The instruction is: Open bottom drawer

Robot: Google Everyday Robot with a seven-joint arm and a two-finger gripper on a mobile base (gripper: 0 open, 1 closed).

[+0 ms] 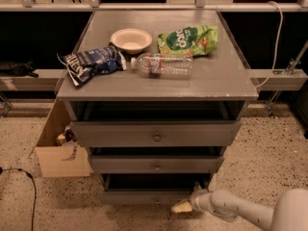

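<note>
Low at the near foot of the gray cabinet (226,76), the bottom drawer (139,196) sits under the two taller fronts, with a dark gap above it wider than before, so I judge it partly pulled out. My arm (240,211) reaches in from the near right, close to the floor. The gripper (182,206) is at the right part of that front, just right of the small knob (157,202). It is released. What remains is taking hold and drawing the drawer toward me.

Single high view, looking down, facing the cabinet (221,76) front-on, fairly near, jaws low, right of centre
</note>
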